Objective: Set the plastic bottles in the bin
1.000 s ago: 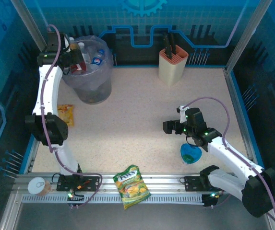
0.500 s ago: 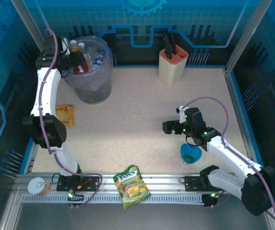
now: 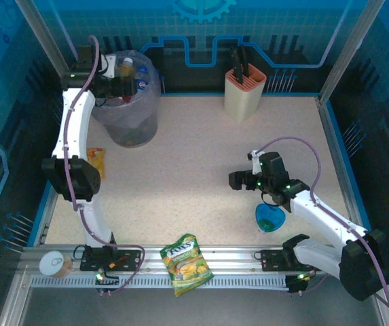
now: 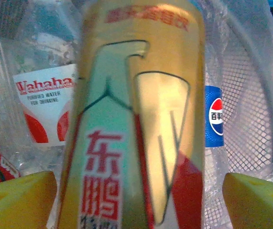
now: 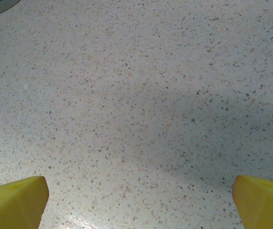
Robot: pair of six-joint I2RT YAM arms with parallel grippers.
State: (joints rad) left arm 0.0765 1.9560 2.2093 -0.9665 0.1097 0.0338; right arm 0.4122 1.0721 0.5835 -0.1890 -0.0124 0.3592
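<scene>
Nearest the arm bases, no bottle is seen on the table (image 3: 194, 149). The right gripper (image 5: 136, 205) is held wide and empty over bare surface. Farther back, the left gripper (image 3: 116, 87) is spread wide above the bin (image 3: 136, 129), with a gold bottle (image 4: 136, 119) loose between its fingertips and other bottles (image 3: 140, 80) piled inside. The task is judged nearly done.

Top camera looks down from behind. Left wrist hangs close over the bin (image 3: 134, 125) (also seen overhead); right faces tabletop (image 5: 136, 95).

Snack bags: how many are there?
2: the green bag at the near edge between the arm bases, the yellow bag at the left, near the bin. More may be hidden.
</scene>
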